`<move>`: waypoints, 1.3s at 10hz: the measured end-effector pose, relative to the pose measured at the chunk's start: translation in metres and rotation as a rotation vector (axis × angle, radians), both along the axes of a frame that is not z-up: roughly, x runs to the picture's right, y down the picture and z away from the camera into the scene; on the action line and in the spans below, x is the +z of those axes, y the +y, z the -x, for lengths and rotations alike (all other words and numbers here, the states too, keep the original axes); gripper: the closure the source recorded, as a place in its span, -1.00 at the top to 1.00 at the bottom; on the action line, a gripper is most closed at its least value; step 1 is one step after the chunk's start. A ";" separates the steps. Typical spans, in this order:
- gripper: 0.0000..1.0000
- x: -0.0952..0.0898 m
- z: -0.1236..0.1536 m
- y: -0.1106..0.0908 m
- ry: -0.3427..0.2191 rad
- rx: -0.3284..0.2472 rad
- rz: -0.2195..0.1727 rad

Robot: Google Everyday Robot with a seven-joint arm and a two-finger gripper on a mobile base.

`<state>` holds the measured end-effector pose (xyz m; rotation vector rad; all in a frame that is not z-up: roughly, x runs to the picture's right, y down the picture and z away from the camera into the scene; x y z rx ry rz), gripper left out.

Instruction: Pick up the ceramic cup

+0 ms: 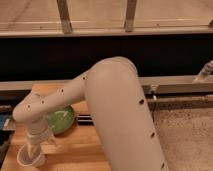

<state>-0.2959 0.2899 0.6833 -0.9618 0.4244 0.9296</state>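
The ceramic cup (30, 159) is small, white and wide-mouthed. It stands upright near the front left corner of the wooden table (80, 147). My gripper (34, 146) hangs from the white arm (115, 105) directly over the cup, and its tip reaches down to the cup's rim. The gripper's body hides the back of the cup. The round green plate (61, 120) lies on the table just behind and to the right of the cup.
A dark slotted object (85, 118) lies right of the plate. The table's left edge borders dark items (6, 122). A metal rail (170, 82) and a window wall run behind. Speckled floor (185, 135) lies to the right.
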 end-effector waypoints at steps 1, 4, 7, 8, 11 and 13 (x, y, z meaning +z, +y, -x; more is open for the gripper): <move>-0.10 0.000 0.003 0.003 -0.008 -0.005 0.015; -0.70 -0.009 0.010 0.002 -0.027 -0.027 0.025; -1.00 -0.021 0.015 -0.006 -0.038 -0.030 -0.001; -1.00 -0.028 0.014 -0.017 -0.030 -0.012 -0.030; -1.00 -0.042 -0.007 -0.064 0.013 0.008 -0.119; -1.00 -0.038 -0.031 -0.112 0.041 0.034 -0.190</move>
